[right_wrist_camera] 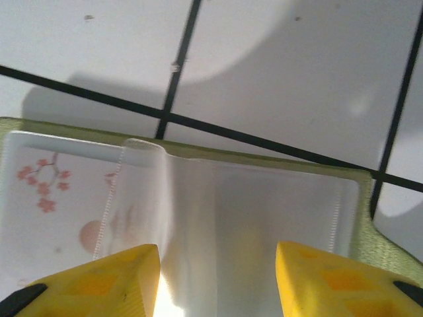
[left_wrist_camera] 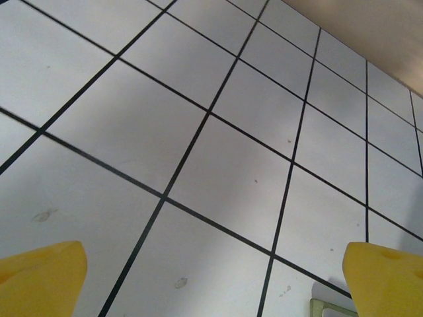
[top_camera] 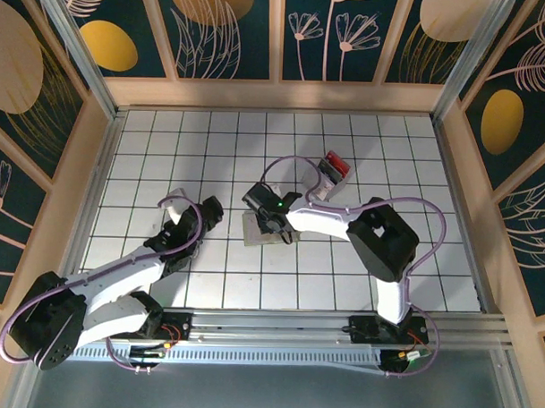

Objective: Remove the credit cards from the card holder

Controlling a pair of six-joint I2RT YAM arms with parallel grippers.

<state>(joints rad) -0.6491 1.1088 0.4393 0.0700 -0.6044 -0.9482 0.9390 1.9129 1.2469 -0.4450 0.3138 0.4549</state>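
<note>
Card holder [right_wrist_camera: 231, 198] lies open, long axis left-right, under half-open empty right jaws; left jaws wide

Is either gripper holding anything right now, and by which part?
Nothing is held. The left gripper is open above the table; the right gripper is open over the card holder, gripping nothing.

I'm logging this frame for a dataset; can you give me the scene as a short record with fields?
card holder: open on the table, clear pockets up
flower-print card: inside one clear pocket
right gripper: fingers apart, close over the pockets
left gripper: fingers wide apart, over the table beside the holder
red item: on the table, apart from the holder
</note>
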